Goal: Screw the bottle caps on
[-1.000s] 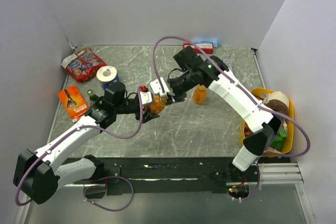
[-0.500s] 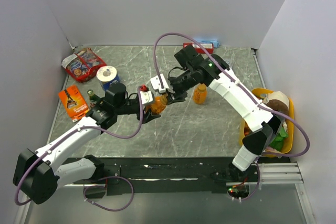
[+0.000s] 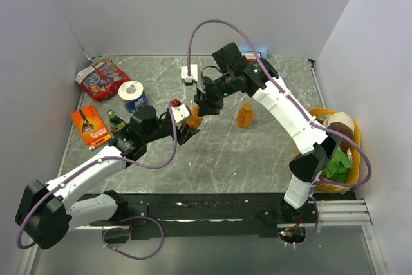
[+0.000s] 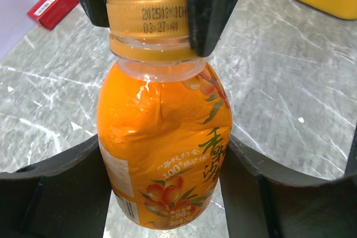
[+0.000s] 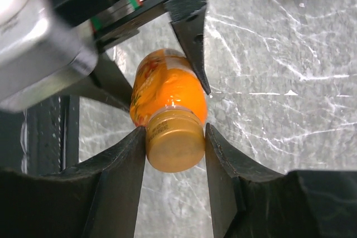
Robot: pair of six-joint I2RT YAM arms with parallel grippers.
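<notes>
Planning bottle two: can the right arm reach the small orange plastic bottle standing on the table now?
Likely not yet: right gripper is shut on the held bottle's gold cap. The standing bottle sits close by, unobstructed; reachable once it lets go.

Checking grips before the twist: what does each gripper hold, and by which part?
The left gripper clamps the bottle by its body; the right gripper pinches the cap by its sides.

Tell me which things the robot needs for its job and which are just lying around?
For the job: held bottle, cap, second bottle.

Just lying about: toilet-paper roll, green bottle, red snack bag, orange packet, yellow basket.
</notes>
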